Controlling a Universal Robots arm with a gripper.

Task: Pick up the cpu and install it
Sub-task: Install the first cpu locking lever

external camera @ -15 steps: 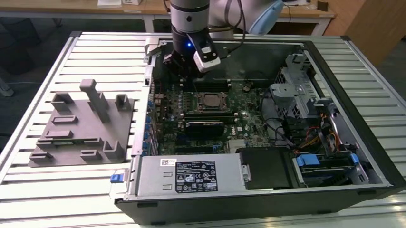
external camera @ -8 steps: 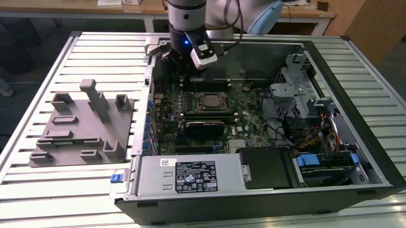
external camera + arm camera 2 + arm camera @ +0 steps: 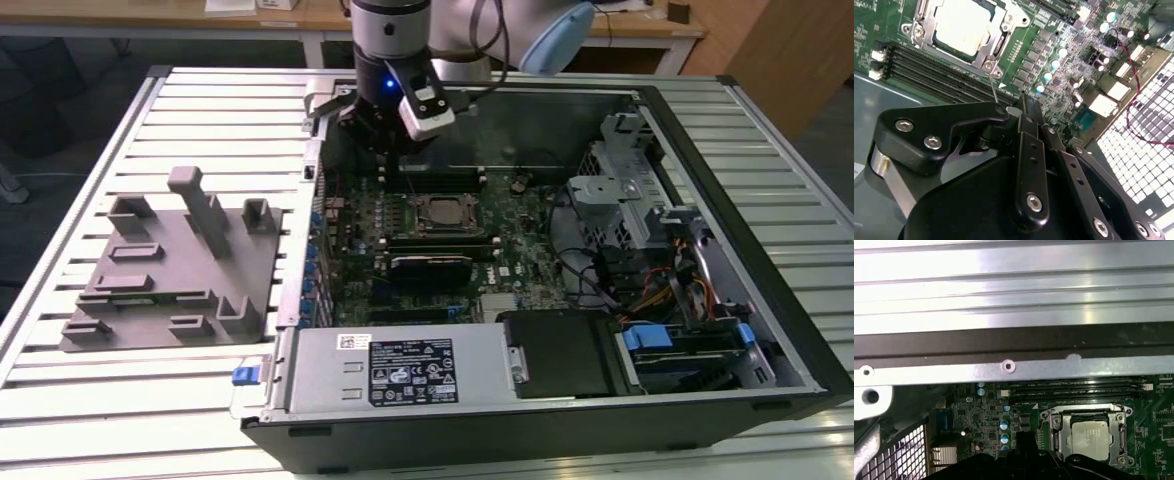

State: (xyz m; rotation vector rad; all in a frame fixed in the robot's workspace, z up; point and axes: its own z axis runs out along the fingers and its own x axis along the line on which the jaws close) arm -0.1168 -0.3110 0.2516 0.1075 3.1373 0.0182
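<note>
The cpu (image 3: pixel 960 26), a flat square chip with a pale silver metal top, already lies inside the black-and-steel socket frame (image 3: pixel 996 47) on the green motherboard (image 3: pixel 514 240), seen in both wrist views. The black gripper (image 3: pixel 1026 107) hangs just beside the socket holding nothing; its jaws are shut. If the chip sits slightly skewed, a press or a brush from the linkage could bend socket pins or catch the thin latch lever.

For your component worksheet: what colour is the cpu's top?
Pale silver cpu, clearest in the second wrist view.
</note>
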